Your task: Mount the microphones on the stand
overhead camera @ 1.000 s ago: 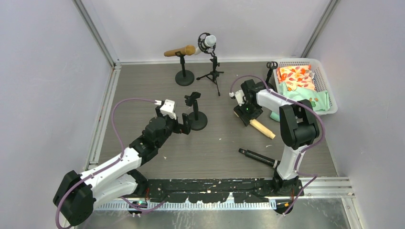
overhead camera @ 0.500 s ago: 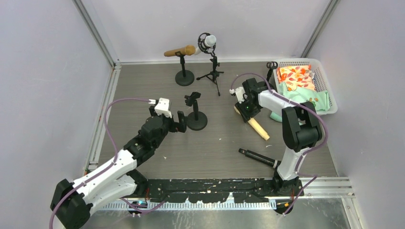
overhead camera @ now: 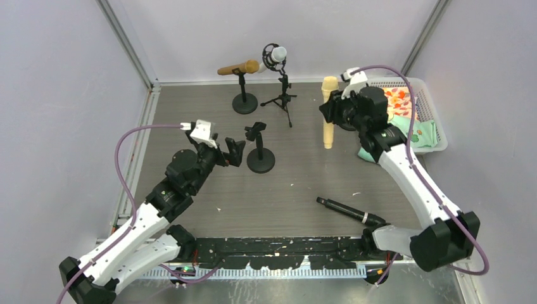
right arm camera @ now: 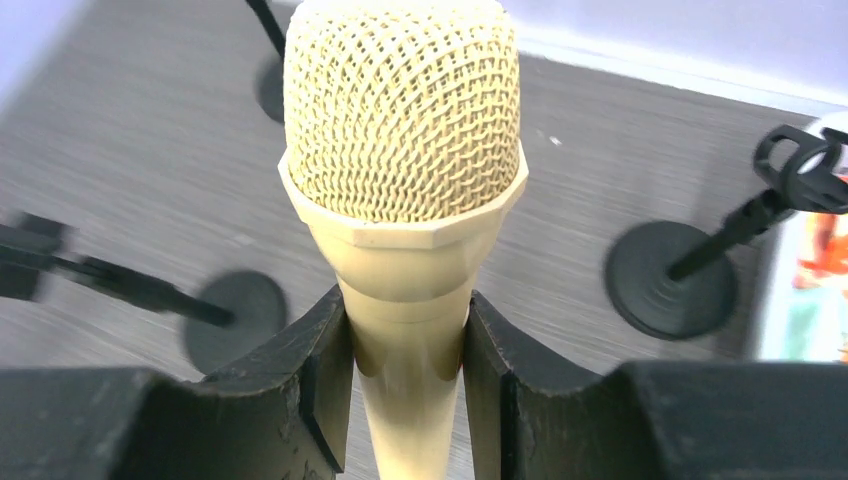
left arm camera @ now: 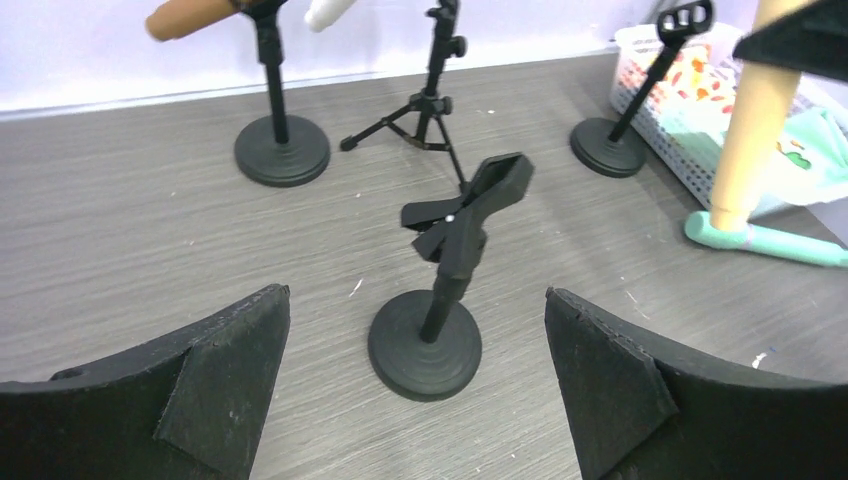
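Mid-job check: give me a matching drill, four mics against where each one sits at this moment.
Things:
1. cream mic
2. gold mic
3. black mic
4. white mic

Places:
A. on the tripod
B. lying on the table
C. clipped to the round-base stand at the back
D. upright in the right gripper

Pairs: 1-D; 2-C; 3-B; 4-A
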You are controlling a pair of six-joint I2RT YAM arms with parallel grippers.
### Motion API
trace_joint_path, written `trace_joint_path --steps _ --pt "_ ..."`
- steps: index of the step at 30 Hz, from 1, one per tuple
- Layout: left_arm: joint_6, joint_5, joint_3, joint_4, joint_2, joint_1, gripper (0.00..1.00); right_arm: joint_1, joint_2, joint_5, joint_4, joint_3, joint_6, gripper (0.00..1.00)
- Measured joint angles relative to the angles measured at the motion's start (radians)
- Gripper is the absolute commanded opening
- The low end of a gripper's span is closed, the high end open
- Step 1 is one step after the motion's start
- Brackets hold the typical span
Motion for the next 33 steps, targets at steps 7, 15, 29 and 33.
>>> trace_joint_path --steps 7,15,29,33 --pt "0.097 0.107 0.061 0.005 0.045 0.0 1.0 0.001 -0.131 -0.105 0.323 -0.162 0.364 0.01" --pt "0.242 0.254 0.027 0.063 0.089 0.012 1.0 0.116 -0.135 -0.17 0.481 -0.224 0.332 0.01" --pt "0.225 0.655 -0.014 0.248 0.166 0.125 1.0 0.222 -0.106 -0.248 0.65 -0.222 0.294 0.01" --pt "0.134 0.732 0.023 0.319 0.185 0.122 1.0 0.247 -0.09 -0.242 0.754 -0.212 0.407 0.01"
